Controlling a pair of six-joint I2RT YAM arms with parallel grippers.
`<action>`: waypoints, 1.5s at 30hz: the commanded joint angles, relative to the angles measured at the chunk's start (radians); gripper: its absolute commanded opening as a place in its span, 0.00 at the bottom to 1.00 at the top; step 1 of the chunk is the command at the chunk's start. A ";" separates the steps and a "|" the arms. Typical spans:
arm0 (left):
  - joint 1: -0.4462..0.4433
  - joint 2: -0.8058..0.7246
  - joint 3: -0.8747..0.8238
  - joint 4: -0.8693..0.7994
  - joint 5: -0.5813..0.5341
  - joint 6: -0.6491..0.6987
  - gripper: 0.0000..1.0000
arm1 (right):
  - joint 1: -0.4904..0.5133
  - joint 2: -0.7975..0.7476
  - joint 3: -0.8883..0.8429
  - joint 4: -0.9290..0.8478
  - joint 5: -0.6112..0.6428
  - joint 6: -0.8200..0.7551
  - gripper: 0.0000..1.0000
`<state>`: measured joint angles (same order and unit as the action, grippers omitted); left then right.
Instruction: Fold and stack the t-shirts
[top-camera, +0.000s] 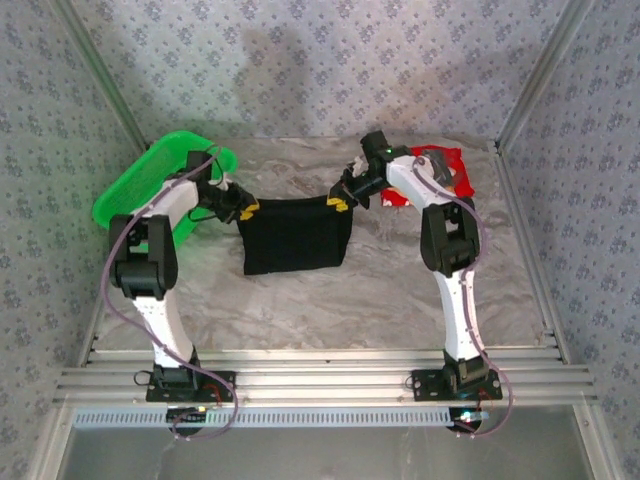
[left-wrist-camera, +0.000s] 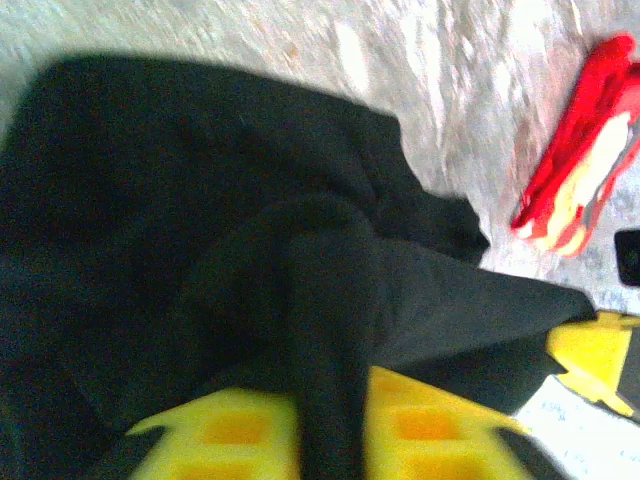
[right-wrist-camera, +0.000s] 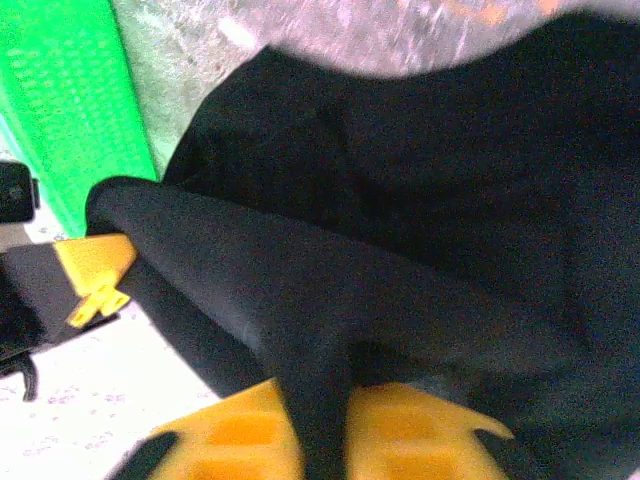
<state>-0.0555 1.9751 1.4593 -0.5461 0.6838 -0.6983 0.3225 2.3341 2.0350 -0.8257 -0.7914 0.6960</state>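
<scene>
Risk notes: black t-shirt (top-camera: 295, 235) stretching mid-table between arms. Left gripper (top-camera: 247, 208) clamping one top corner, right gripper (top-camera: 340, 202) clamping the other. Thin pinches possibly slipping, fold landing crooked. Red t-shirt (top-camera: 445, 168) lying folded behind right arm, likely snagging on wide sweep.

The right gripper (right-wrist-camera: 325, 425) has two yellow fingers (right-wrist-camera: 240, 432), and a strip of the black t-shirt (right-wrist-camera: 420, 200) is pinched between them. A thick fold of the shirt runs from the fingers up and to their left. The left gripper (right-wrist-camera: 92, 275) sits by the far end of that fold. Past it stands the green basket (right-wrist-camera: 65, 100). The pale table (right-wrist-camera: 110, 400) lies to the left of the fingers.
</scene>
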 joint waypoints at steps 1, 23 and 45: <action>0.030 0.056 0.110 0.046 0.008 0.001 0.42 | -0.044 0.090 0.083 0.066 -0.028 0.089 0.27; -0.012 -0.523 -0.251 0.107 -0.070 0.145 0.81 | -0.083 -0.403 -0.687 0.345 0.115 -0.286 0.88; -0.024 -0.540 -0.585 0.213 -0.219 0.183 0.84 | 0.124 -0.066 -0.344 0.318 0.169 -0.258 0.86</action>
<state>-0.0772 1.4220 0.8867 -0.3752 0.4747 -0.5316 0.4213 2.2314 1.6527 -0.4011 -0.6502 0.4606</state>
